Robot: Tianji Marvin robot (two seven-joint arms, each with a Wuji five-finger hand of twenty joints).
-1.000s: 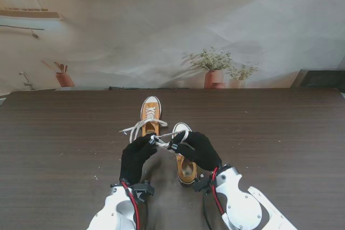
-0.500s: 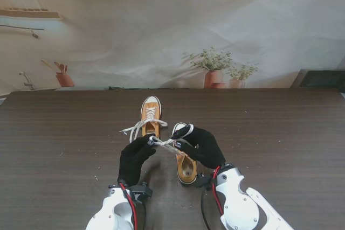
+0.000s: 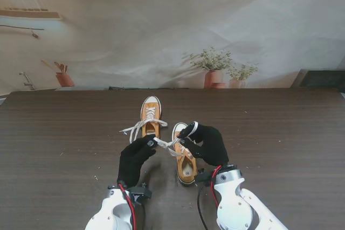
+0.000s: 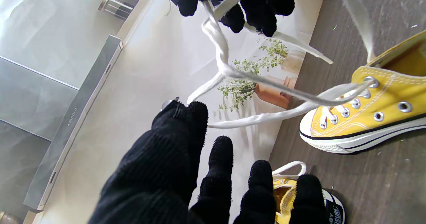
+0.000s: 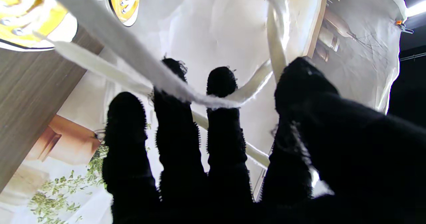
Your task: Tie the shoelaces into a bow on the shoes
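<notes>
Two yellow canvas shoes stand on the dark table: the far shoe (image 3: 150,112) with its white laces tied in a bow, and the near shoe (image 3: 185,166) (image 4: 369,114) between my hands. The near shoe's white shoelace (image 3: 169,146) (image 4: 222,56) (image 5: 139,64) is crossed over itself and stretched in the air above the shoe. My black-gloved left hand (image 3: 136,158) (image 4: 186,170) pinches one end between thumb and forefinger. My right hand (image 3: 209,144) (image 4: 233,1) (image 5: 233,150) holds the other strand, raised over the shoe's right side, with lace draped across its fingers.
The wooden table (image 3: 280,133) stretches wide on both sides of the shoes, with small specks on it. Behind its far edge hangs a printed backdrop showing potted plants (image 3: 215,68). A dark box (image 3: 321,78) sits at the far right corner.
My right hand has drawn to the right and away from the left hand, pulling the lace taut and uncovering the near shoe's toe. The left hand has barely moved.
</notes>
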